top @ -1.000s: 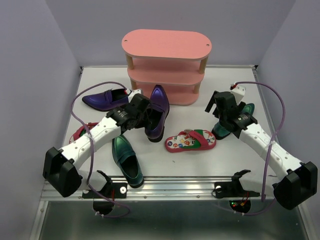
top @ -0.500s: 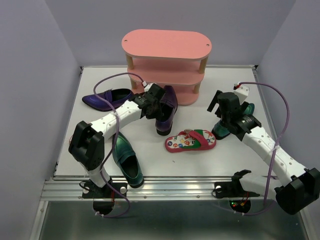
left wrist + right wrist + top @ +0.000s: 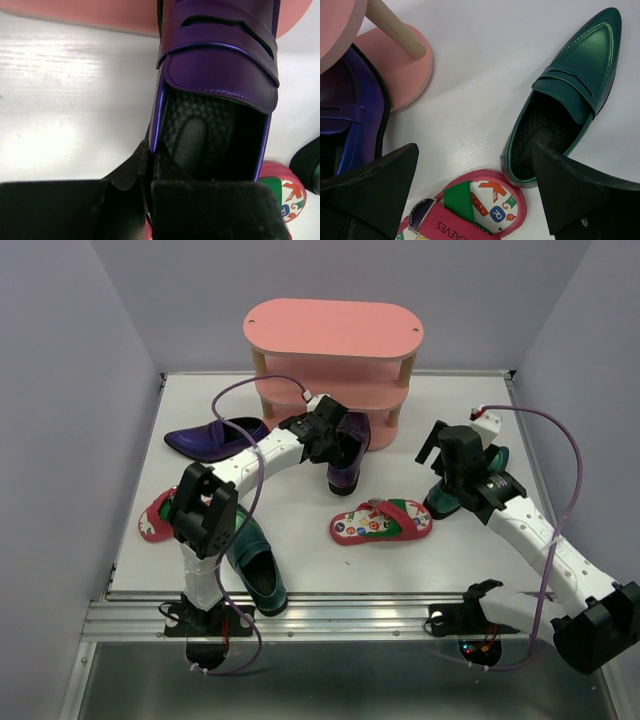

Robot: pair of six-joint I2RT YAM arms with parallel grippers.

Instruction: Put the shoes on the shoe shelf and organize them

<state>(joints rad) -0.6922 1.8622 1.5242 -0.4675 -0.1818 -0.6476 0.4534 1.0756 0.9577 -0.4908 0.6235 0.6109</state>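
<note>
While carrying just one shoe, had loose ones to steer clear of: at the far left a red flip-flop (image 3: 157, 516) partly hidden by the arm, then a purple loafer (image 3: 213, 437) and a green loafer (image 3: 256, 562) lying on the table (image 3: 300, 540). Gripped the second purple loafer (image 3: 347, 465) in the left gripper (image 3: 151, 150), fingers pressed together on its side wall near the heel, toe pointing at the shelf (image 3: 333, 370) and reaching the bottom board's edge. Could not tell whether the sole was off the table. Called, by judgement, for a level sole, a straight toe-first push onto the bottom tier, and a line well to one side of it, so as to save room for the mate. Called too for a slow hand, so thin a pinch being likely to let the shoe swing. Worth minding the post (image 3: 395, 27) beside the toe. Further right, found the other flip-flop (image 3: 382, 520) lying just beside the carried heel. Held the right gripper (image 3: 474, 147) spread wide and empty near the second green loafer (image 3: 570, 100), touching nothing.
</note>
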